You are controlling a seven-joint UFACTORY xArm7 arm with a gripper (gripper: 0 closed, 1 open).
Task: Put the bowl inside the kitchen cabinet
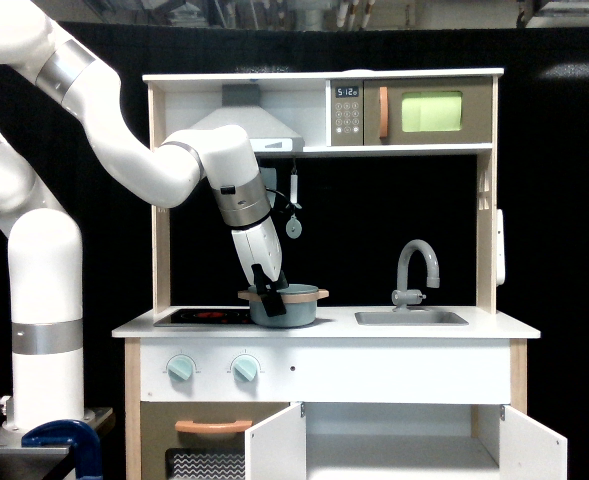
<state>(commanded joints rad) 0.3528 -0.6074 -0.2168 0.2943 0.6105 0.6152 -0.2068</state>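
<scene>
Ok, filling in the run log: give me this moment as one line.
gripper: at bowl rim, grasp unclear | bowl: on counter, by stove | kitchen cabinet: doors open | placement: not done

Grey-blue bowl (286, 309), tan rim; white kitchen cabinet (404, 442) doors (wood edges); green microwave window (432, 112); oven grille (210, 465) seemingly zigzag-patterned.

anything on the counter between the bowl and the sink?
Nothing. In the exterior view the white countertop is bare between the bowl and the sink; the grey faucet stands behind the sink.
</scene>
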